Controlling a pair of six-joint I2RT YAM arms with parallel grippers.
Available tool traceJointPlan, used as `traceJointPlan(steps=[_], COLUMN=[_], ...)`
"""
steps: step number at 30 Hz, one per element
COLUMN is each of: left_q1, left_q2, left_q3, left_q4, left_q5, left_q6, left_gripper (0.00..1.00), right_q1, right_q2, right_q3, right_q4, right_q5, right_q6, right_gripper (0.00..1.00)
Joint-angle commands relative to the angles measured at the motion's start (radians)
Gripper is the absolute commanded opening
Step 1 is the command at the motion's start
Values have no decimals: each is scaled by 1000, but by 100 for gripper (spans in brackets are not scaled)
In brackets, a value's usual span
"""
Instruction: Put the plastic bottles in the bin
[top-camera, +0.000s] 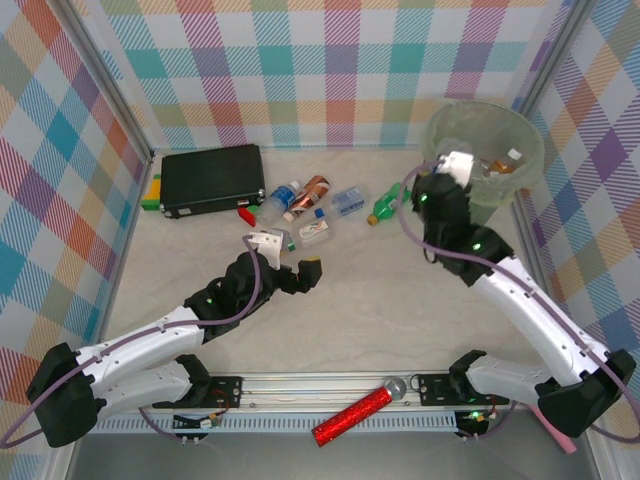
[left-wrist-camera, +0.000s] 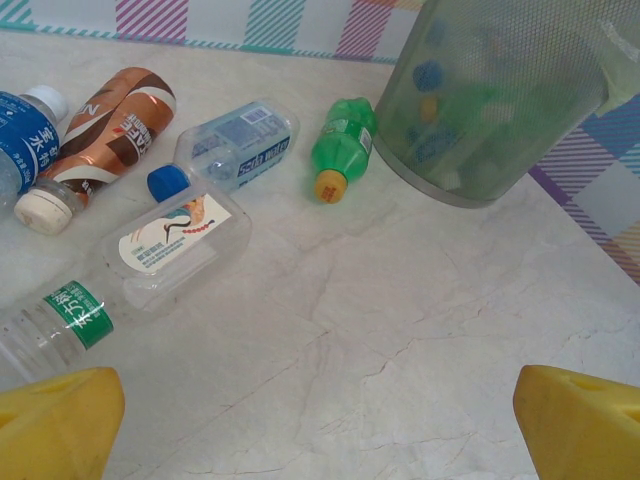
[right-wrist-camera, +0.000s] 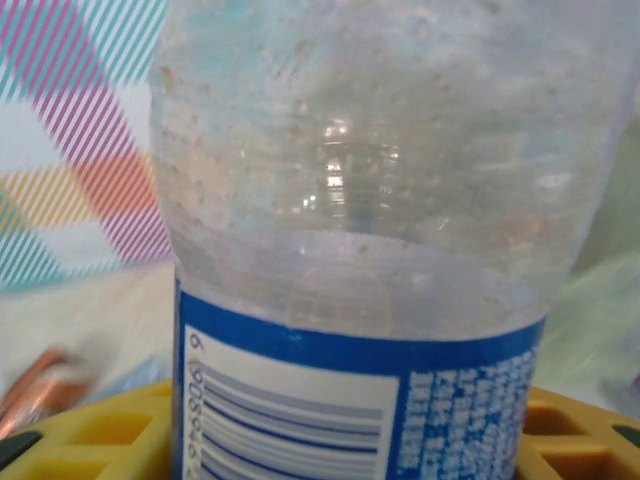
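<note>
Far right corner, about 1 o'clock on the table (top-camera: 400, 300) — right gripper (top-camera: 452, 168) at the 9 o'clock rim of the bin (top-camera: 533, 140), fingers pinched on a blue-labelled bottle (right-wrist-camera: 360, 200) of clear plastic. From the wrist, long axis of that bottle running straight out from between the yellow fingers, with the pale green of the bin showing behind it at 3 o'clock. From above, bin mouth lying at roughly 3 o'clock from the hand. By the look of it, a short carry further in, then a release. Hard to tell whether the bottle hangs fully past the rim; let go too early, likely to glance off the edge and land outside. Binned bottles (top-camera: 497, 166) already lying at the bottom.

Mid-table, left gripper (top-camera: 290, 257) spread wide and holding nothing, well above bare tabletop. At 12 o'clock from it, the loose pile: brown bottle (left-wrist-camera: 100, 130), blue-capped bottle (left-wrist-camera: 235, 145) and others, all on their sides. Green bottle (left-wrist-camera: 342, 148) closest to the bin — in the overhead view, cap toward 7 o'clock, base toward 1 o'clock, just beside the bin's wall. Left arm nearer the pile; right arm nearer the green bottle and the bin.
</note>
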Motion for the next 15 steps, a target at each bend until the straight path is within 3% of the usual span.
traceJointPlan(steps=[1,8,15], left_q1=[7,7,7], left_q2=[-2,-10,-17], left_q3=[-12,-11,-11], left_q4=[34,28,18], left_q5=[13,13,-6], left_q6=[-11,-10,2], left_gripper=[100,100,100], right_q1=[-125,-366,-467], right_q2=[42,277,517], right_q3=[155,479,732], right_q4=[-6,-195,-343], right_q5=[-81,-279,-360], right_q6=[-173,-181,-176], right_gripper=[55,57,59])
